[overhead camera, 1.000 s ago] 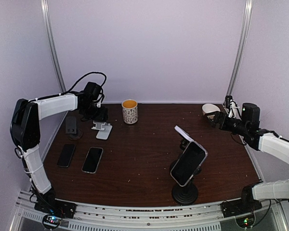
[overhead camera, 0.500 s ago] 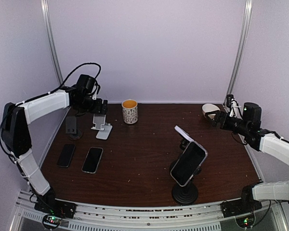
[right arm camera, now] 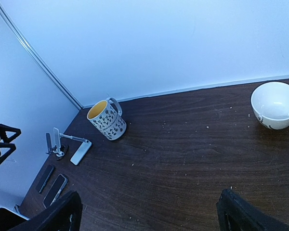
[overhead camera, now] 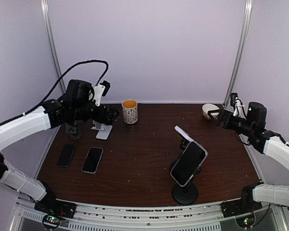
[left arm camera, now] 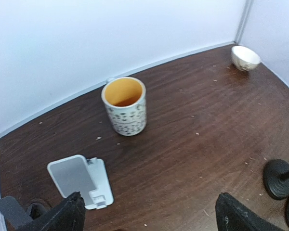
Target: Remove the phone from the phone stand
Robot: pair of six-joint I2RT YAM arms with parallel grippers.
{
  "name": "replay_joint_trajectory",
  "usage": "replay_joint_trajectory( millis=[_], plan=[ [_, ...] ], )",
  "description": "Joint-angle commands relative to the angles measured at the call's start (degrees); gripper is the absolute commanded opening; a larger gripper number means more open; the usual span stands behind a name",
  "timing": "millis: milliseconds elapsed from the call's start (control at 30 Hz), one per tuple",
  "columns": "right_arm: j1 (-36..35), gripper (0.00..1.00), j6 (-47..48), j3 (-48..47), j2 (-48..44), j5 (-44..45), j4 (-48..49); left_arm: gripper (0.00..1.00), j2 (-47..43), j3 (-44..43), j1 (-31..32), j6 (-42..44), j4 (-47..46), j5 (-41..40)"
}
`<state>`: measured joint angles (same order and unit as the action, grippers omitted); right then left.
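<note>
A black phone (overhead camera: pixel 188 163) leans tilted on a black round-based phone stand (overhead camera: pixel 185 194) at the front right of the table. Behind it is a second stand with another phone. My left gripper (overhead camera: pixel 111 114) is open and empty, hovering at the back left beside the mug, far from the phone; its fingertips (left arm camera: pixel 62 216) frame bare table in the left wrist view. My right gripper (overhead camera: pixel 216 115) is open and empty at the back right, near the bowl. Its fingertips (right arm camera: pixel 245 214) stand wide apart. The phone is not clearly seen in either wrist view.
A patterned mug (overhead camera: pixel 130 111) stands at the back middle and a white bowl (overhead camera: pixel 209 109) at the back right. A white folding stand (overhead camera: pixel 103 129) and a dark stand (overhead camera: pixel 72 126) are at the back left. Two phones (overhead camera: pixel 92 159) (overhead camera: pixel 66 155) lie flat at the left.
My left arm has swung out from the back-left corner; its gripper moved right and a little forward, still near the white folding stand. The right gripper shifted slightly. The phone has not moved.
</note>
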<state>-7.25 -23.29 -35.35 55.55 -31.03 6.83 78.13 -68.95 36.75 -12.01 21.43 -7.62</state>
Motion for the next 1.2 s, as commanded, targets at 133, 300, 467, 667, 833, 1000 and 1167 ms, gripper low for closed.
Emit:
replay_joint_trajectory(
  millis=[133, 300, 467, 667, 833, 1000, 1167],
  plan=[
    [0.3, 1.00, -0.3, -1.6, -1.8, -0.2, -3.0, 0.97, -9.1, 10.8, 10.7, 6.0, -12.5, 7.0],
    [0.3, 1.00, -1.1, -1.5, -2.4, -1.6, -3.3, 0.94, -6.2, 11.6, 13.0, 7.2, -16.4, 12.8],
    [0.3, 1.00, 0.0, -1.7, -4.2, -0.4, -5.9, 0.98, -2.3, 12.2, 22.0, 7.8, -23.6, 9.6],
    [0.3, 1.00, 0.6, -1.8, -5.0, 0.1, -7.4, 0.98, 4.4, 7.7, 32.7, 4.8, -26.1, 4.6],
    [0.3, 1.00, 0.7, -1.5, -5.3, 0.1, -7.6, 0.98, 9.3, 4.7, 37.2, 2.3, -26.9, 4.0],
    [0.3, 1.00, 1.3, -1.4, -6.1, 1.0, -8.6, 0.98, 11.3, 4.5, 39.2, 0.4, -27.8, 2.1],
    [0.4, 1.00, 1.7, -1.2, -6.4, 1.6, -9.3, 0.98, 13.1, 2.2, 43.4, -2.8, -25.4, -3.6]
  ],
)
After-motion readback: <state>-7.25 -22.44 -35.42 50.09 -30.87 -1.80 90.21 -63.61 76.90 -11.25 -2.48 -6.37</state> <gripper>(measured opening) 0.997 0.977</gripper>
